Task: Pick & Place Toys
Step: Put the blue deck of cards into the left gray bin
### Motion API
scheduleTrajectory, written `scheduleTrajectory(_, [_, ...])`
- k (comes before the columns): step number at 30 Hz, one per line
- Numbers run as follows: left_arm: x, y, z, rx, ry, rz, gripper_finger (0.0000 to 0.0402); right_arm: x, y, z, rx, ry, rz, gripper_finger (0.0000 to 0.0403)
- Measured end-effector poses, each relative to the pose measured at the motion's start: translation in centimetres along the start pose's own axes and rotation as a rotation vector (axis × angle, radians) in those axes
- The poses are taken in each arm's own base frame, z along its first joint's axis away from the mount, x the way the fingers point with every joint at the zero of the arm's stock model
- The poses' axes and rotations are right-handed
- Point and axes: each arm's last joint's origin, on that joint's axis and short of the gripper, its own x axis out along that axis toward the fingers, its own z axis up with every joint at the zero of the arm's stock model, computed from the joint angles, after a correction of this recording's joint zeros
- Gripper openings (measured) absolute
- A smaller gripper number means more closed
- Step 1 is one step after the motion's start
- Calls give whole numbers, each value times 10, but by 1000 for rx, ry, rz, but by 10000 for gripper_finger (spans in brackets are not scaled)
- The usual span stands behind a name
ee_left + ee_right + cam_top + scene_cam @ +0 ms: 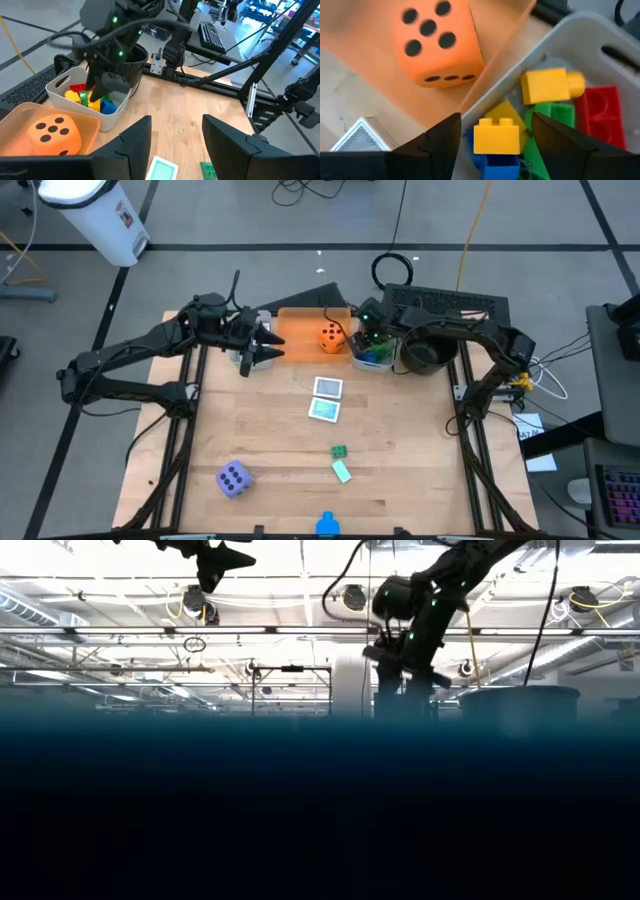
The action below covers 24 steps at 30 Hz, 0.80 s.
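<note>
1. Orange die [330, 337]: dark pips, in an orange bin [300, 330].
2. Purple die [233, 478]: dark pips.
3. Grey bin [580, 35]: yellow, green, red, blue bricks [496, 135].
4. Bench [270, 440]: light wood.

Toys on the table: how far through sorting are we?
Done: the orange die sits in the orange bin, and bricks fill the grey bin. In hand: the right tool is open over a yellow brick in that bin; the left tool is open and empty. Left: purple die, two cards, green bricks, a blue brick.
</note>
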Motion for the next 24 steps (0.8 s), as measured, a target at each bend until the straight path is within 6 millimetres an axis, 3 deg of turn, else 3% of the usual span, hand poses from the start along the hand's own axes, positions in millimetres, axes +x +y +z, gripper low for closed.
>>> scheduleTrajectory(4, [0, 0, 0, 1, 1, 0, 182, -24, -1, 8, 4, -97, 44, 231])
scheduleTrajectory(8, [0, 0, 0, 41, 1, 1, 182, -53, 1, 19, 139, -239, 134, 227])
scheduleTrajectory(13, [0, 0, 0, 49, 1, 1, 182, -86, 11, 31, 214, -399, 360, 227])
scheduleTrajectory(20, [2, -2, -1, -18, 8, -10, 182, -106, 39, 37, 332, -528, 612, 226])
scheduleTrajectory(24, [4, -7, -4, -27, 36, -31, 182, -109, 67, 27, 286, -513, 746, 226])
